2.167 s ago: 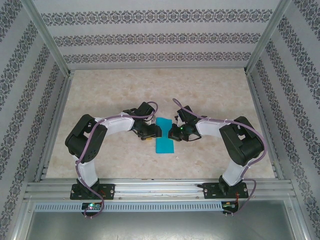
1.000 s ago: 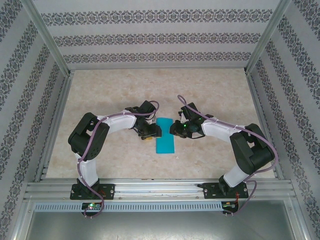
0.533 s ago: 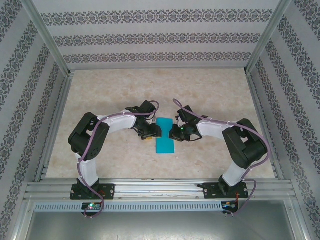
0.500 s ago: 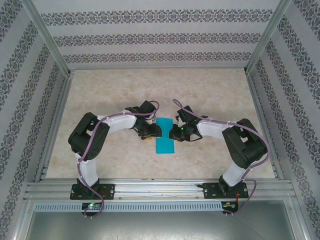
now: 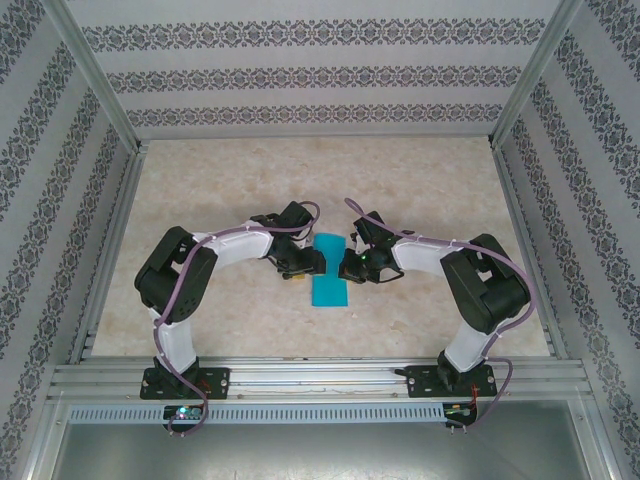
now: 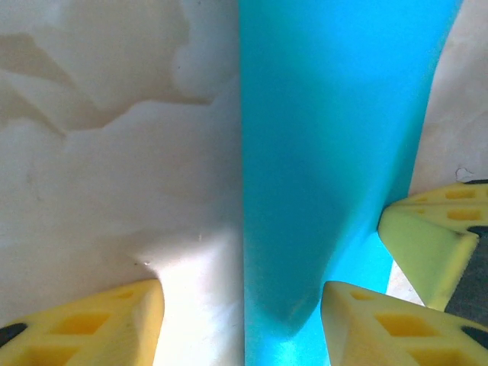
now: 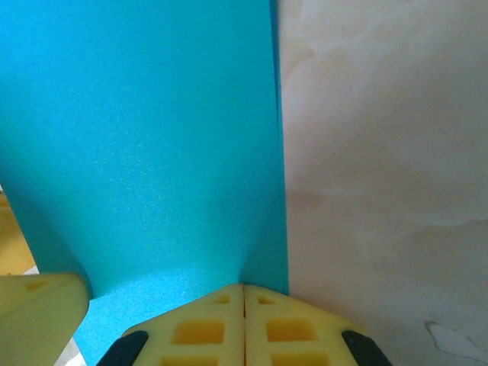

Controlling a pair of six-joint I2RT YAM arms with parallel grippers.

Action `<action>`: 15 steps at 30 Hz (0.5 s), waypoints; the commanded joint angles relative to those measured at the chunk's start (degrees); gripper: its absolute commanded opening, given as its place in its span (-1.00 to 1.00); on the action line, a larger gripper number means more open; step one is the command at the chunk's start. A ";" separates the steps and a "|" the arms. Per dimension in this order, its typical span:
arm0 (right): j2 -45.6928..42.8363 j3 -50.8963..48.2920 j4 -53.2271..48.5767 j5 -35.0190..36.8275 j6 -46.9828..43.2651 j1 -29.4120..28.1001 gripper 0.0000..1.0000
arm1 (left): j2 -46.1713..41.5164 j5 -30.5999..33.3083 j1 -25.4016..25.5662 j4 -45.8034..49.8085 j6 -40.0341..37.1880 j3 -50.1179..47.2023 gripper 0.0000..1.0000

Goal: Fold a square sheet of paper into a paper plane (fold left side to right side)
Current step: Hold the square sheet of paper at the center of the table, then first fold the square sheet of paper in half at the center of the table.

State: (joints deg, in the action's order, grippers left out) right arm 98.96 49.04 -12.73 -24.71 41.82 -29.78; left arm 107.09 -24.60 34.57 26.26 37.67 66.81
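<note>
My left claw (image 6: 240,297) stands open astride the 9 o'clock edge of the square sheet of paper (image 5: 330,285). One finger (image 6: 91,328) is over the bare table (image 5: 230,190) and the other over the blue, I judge to pinch that long edge. The sheet lies mid-table between my two claws as a narrow strip running 12 to 6, so the left-to-right fold looks laid over. My right claw (image 7: 244,293) is closed, fingertips together, and it sits on the strip just inside its 3 o'clock edge. That edge shows as a double line, so I take it I am pinning the two loose edges together there. My wrist views cut off the strip's near end; from above, my claws cover the strip's side edges. I cannot tell whether my left pads actually touch, nor how sharp the crease is.
</note>
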 commanded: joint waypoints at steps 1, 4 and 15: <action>3.03 -0.35 -4.77 3.17 -0.77 -0.50 -0.90 | -4.86 3.60 0.51 -1.92 -2.21 -1.08 0.18; 3.25 -0.13 -5.38 3.68 -0.91 -0.56 -0.97 | -7.97 2.72 0.52 -4.47 -2.99 -1.98 0.08; 3.61 -0.43 -6.76 5.98 -1.47 -0.65 -1.00 | -4.71 -13.15 0.84 -19.16 -0.51 -5.60 -0.88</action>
State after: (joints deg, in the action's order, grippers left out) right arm 99.42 49.93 -14.02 -24.45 41.60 -29.80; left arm 99.74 -31.97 34.83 12.38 36.40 62.41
